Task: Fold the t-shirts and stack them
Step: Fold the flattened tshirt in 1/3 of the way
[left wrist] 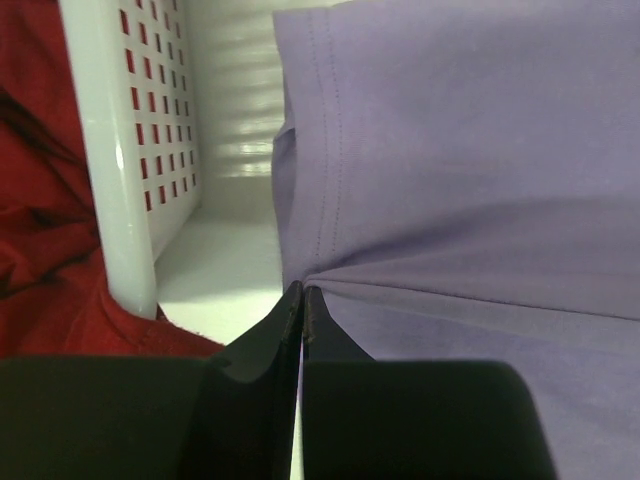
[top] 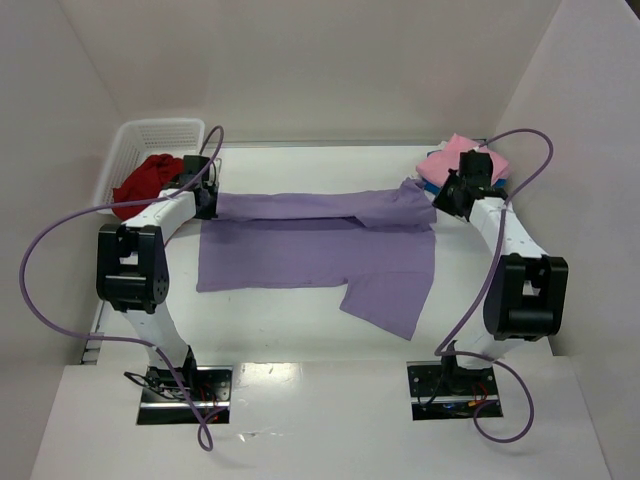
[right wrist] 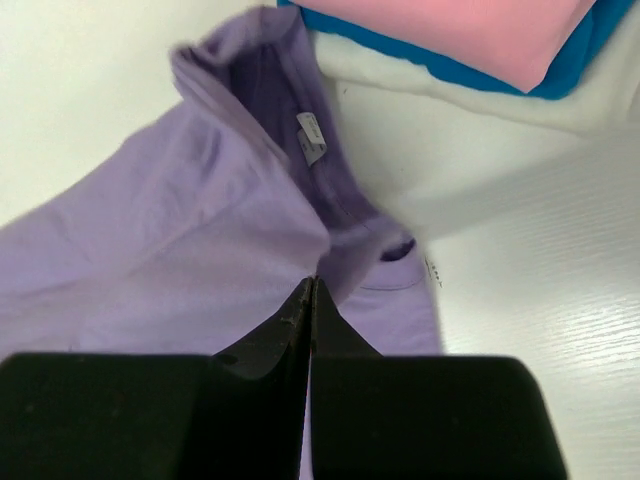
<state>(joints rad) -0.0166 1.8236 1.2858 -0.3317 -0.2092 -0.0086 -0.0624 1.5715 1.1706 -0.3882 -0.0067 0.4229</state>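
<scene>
At the far left of the table (top: 300, 330) stands a white lattice basket (top: 150, 138) with the deep red t-shirt (top: 145, 180) heaped inside it. Just right of the basket, the left gripper (top: 205, 195) has its fingers pressed together on the left end of the lavender t-shirt (top: 300, 255). The shirt lies spread across the middle of the table, with its far edge folded over into a band running between the two grippers. One sleeve points toward the near edge on the right. At the band's right end, the right gripper (top: 448, 195) is likewise clamped on the lavender cloth near the collar. Behind it, at the far right, the pink t-shirt (top: 455, 155) lies folded on top of the blue t-shirt (right wrist: 605, 30).

The left wrist view shows creases in the cloth converging at the fingertips and a stitched hem beside the basket wall, which the top view does not resolve. The right wrist view shows the collar opening with a small white label (right wrist: 312, 138) inside. Only the top view shows the whole shirt and both arms.
</scene>
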